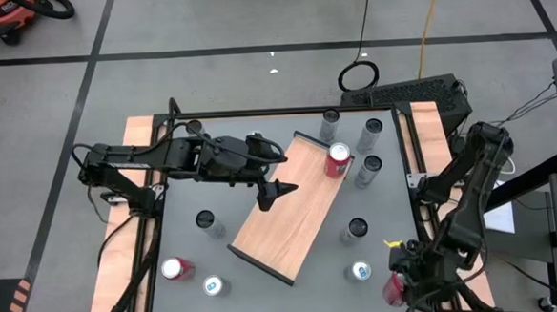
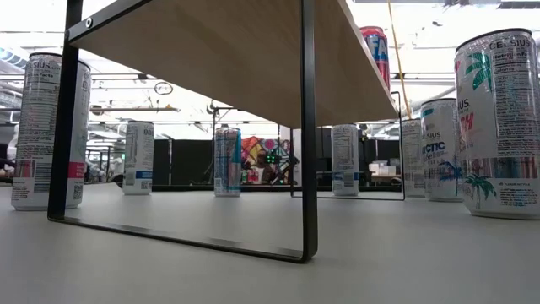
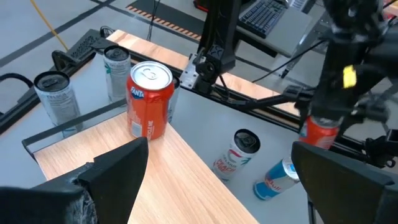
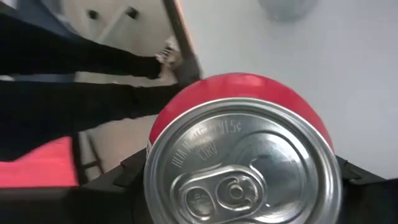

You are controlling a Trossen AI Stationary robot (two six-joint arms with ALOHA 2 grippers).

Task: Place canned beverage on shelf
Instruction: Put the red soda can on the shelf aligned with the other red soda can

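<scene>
My right tool (image 1: 397, 288) is down at the near right corner of the surface (image 1: 294, 270), fingers closed around a red can (image 4: 239, 158), and my wrist camera looks straight down onto its silver top and pull tab. From the other wrist I can see that red can (image 3: 320, 130) clamped upright under the right arm, just beside the surface's edge. My left tool (image 1: 278, 191) hangs over the middle of the shelf (image 1: 291, 208), fingers spread wide and holding nothing. The shelf lies at a slant across the surface, a light wooden board on thin black legs. One orange can (image 3: 149, 99) already stands on it, upright near the far end. More cans stand about on the surface itself: two grey ones (image 1: 328, 125) just beyond the shelf's far end, a dark-topped one (image 1: 204, 220) left of the shelf, a red-topped one (image 1: 175, 268) at the near left, and a blue and silver one (image 1: 360, 271) near my right tool.
</scene>
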